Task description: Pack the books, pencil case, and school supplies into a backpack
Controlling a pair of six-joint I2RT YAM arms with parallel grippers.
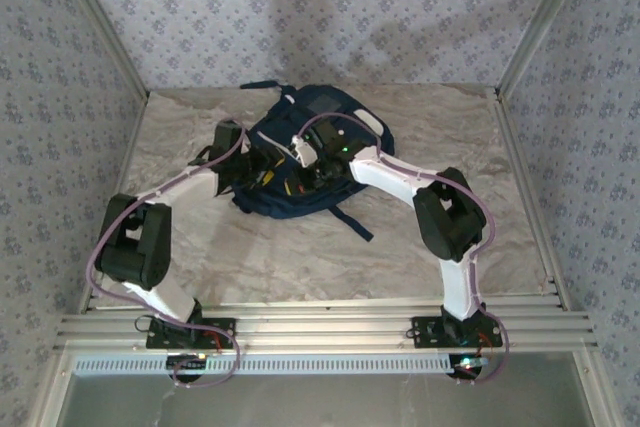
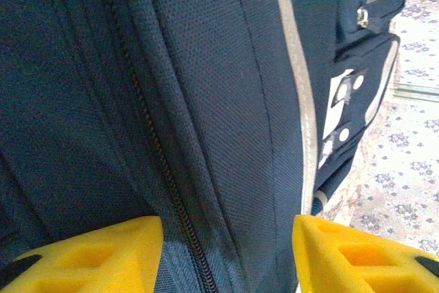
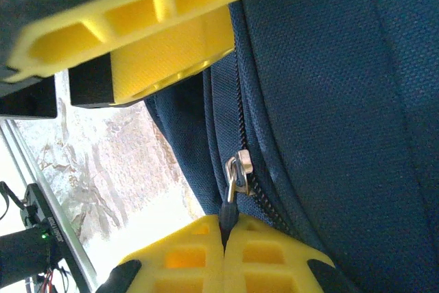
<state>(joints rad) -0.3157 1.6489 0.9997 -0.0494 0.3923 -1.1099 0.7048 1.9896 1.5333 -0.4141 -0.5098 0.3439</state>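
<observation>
The navy backpack lies in the middle of the table, and both grippers are at its near side. My right gripper is shut on the dark pull tab of the zipper slider, which sits on the closed zipper track. My left gripper is open, its yellow fingers astride the navy fabric and a zipper line. Both left-gripper fingers show at the top of the right wrist view. In the top view the left gripper and right gripper are close together. The book, pencil case and pad are out of view.
The marble tabletop extends around the backpack. A dark strap trails toward the near side. Patterned walls enclose the left, back and right. Aluminium rails run along the near edge.
</observation>
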